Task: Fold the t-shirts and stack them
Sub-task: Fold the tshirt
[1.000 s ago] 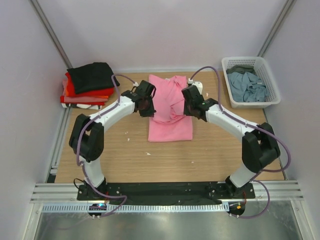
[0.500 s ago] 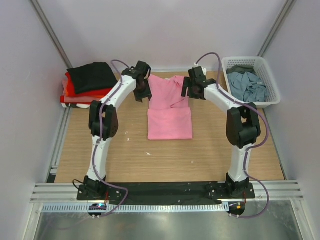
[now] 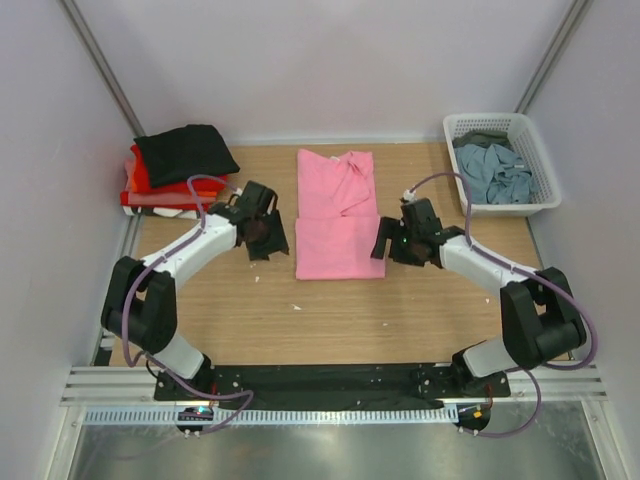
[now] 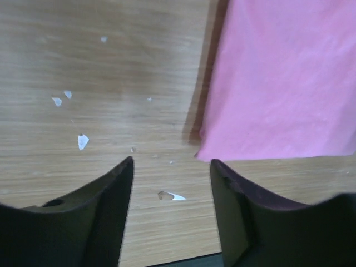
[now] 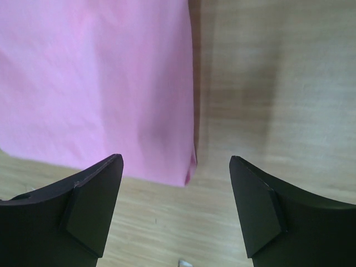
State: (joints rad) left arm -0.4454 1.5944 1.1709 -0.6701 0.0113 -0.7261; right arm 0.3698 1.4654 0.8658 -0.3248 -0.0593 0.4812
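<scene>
the pink t-shirt (image 3: 337,212) lies in the middle of the table (image 3: 330,320) as a long narrow strip, hem end nearest the arms. left gripper (image 4: 171,167) and right gripper (image 5: 175,161) each sit at a near corner, fingers apart, holding nothing. looks like the half fold is up, so i'd slide a finger under each corner, pinch all layers, lift both together and lay the hem square on the collar end. an uneven pull would skew it. the folded stack (image 3: 180,170) sits far left, black on top. a grey-blue shirt (image 3: 495,172) is in the white basket (image 3: 488,118). no brand, tag or writing readable.
</scene>
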